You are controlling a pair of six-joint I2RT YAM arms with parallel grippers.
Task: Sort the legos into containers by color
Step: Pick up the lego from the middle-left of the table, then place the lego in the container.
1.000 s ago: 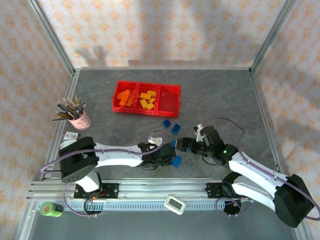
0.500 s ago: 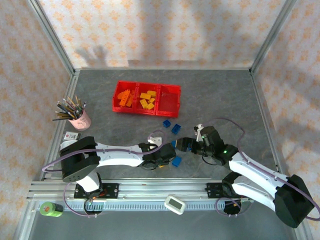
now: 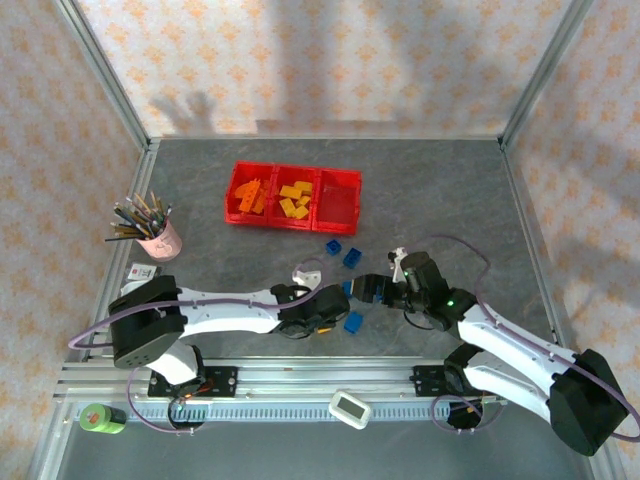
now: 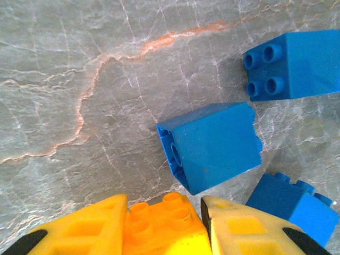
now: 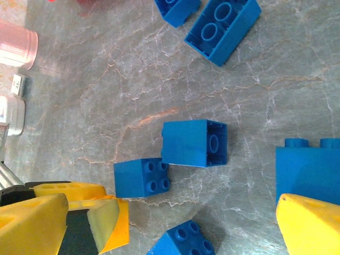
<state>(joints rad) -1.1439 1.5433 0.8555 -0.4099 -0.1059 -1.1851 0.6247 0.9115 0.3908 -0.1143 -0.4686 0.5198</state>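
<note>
While the left hand (image 4: 164, 226) pinches an orange brick (image 4: 159, 215) at the bottom of its wrist view, blue bricks (image 4: 212, 146) lie loose on the counter (image 4: 79, 64) just above; the right hand (image 3: 368, 291) gapes wide, red containers (image 3: 338, 197) upper centre overhead.

Down at the bottom edge of the left wrist view, the orange brick (image 4: 164, 223) is cut off, and only its studded top shows between the left gripper (image 4: 163, 197). The corner blue brick (image 4: 303, 64) runs off the right edge. In the right wrist view, the low blue brick (image 5: 183, 241) is clipped at the bottom. The big blue brick (image 5: 308, 162) slips off the right edge and under a yellow finger (image 5: 311, 226). The pink cup (image 5: 16, 45) is a blur. From above, the bricks (image 3: 294, 199) in the red bins (image 3: 338, 205) are too small to count.
</note>
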